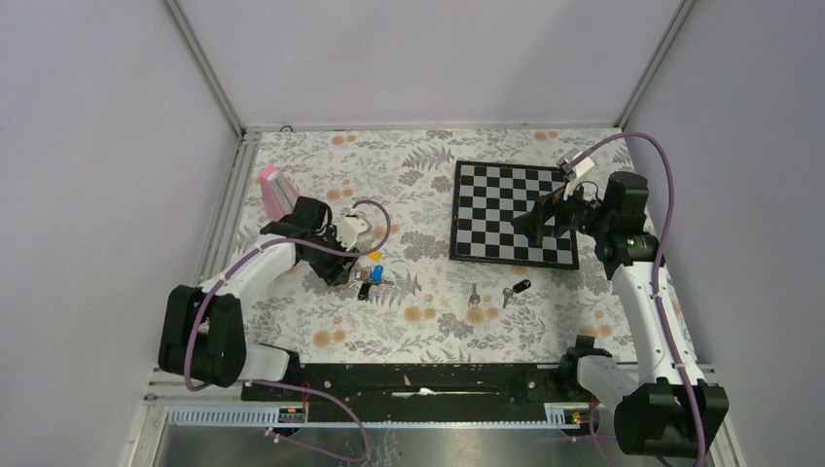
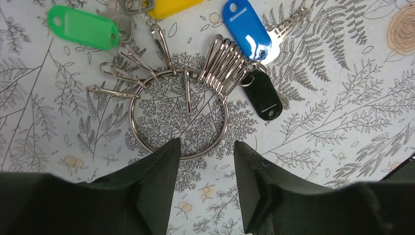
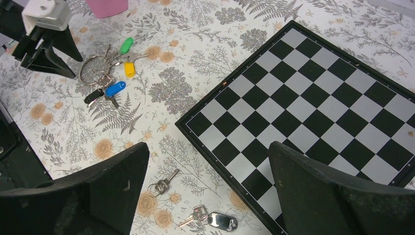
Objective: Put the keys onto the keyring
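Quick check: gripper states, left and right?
Left gripper: half open and closing, poised at the keyring's near edge, gripping nothing.
Right gripper: open, empty, over the chessboard.

A worktop (image 1: 428, 156) is covered in a pale cloth printed with grey ferns and orange flowers. On its right half lies a flat chessboard (image 1: 514, 214) of black and silver squares with a black rim, set a little askew. A small pink object (image 1: 275, 190) stands near the left edge, well apart from the board. Plain grey walls (image 1: 97, 146) enclose three sides.
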Controlling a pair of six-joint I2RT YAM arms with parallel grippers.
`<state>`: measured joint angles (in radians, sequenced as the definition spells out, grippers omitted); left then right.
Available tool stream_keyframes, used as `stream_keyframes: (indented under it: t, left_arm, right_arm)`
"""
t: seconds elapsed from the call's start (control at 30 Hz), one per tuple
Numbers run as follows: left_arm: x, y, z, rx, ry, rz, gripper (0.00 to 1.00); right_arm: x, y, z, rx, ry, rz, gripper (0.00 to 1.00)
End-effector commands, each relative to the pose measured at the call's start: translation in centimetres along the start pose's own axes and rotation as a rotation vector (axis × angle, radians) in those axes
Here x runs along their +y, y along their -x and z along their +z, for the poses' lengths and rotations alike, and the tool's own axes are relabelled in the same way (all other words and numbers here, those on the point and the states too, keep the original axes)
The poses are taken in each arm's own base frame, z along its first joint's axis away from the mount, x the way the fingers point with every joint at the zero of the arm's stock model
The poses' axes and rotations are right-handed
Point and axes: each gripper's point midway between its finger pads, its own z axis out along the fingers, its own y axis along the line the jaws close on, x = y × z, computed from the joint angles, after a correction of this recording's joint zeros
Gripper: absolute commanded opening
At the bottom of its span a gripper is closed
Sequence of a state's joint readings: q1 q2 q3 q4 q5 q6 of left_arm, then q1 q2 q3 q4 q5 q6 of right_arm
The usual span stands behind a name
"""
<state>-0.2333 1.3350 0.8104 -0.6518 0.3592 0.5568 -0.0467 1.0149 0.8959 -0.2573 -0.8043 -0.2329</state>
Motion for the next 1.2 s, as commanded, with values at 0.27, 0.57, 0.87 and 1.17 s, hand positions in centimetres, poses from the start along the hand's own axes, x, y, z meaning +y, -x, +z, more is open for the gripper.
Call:
stream_keyframes:
  t: [0.27, 0.57, 0.87, 1.17]
  left_arm:
    - [2.4, 1.2, 3.1, 0.018, 0.065, -0.017, 0.43]
    - [2.9, 1.2, 4.4, 0.026, 0.06, -0.026, 0.36]
    - [2.1, 1.6, 4.7, 0.009, 0.029, -0.03, 0.23]
    - [0.5, 3.5, 3.2, -0.07, -0.039, -0.008, 0.0]
  right_arm:
    - [0.4, 0.2, 0.1, -0.018, 0.027, -0.034, 0.99]
    - [0.4, 0.1, 0.1, -0.017, 0.028, -0.035, 0.99]
    - [0.4, 0.0, 0.0, -0.017, 0.026, -0.041, 0.99]
    - [1.2, 0.4, -0.1, -0.034, 0.062, -0.041, 0.99]
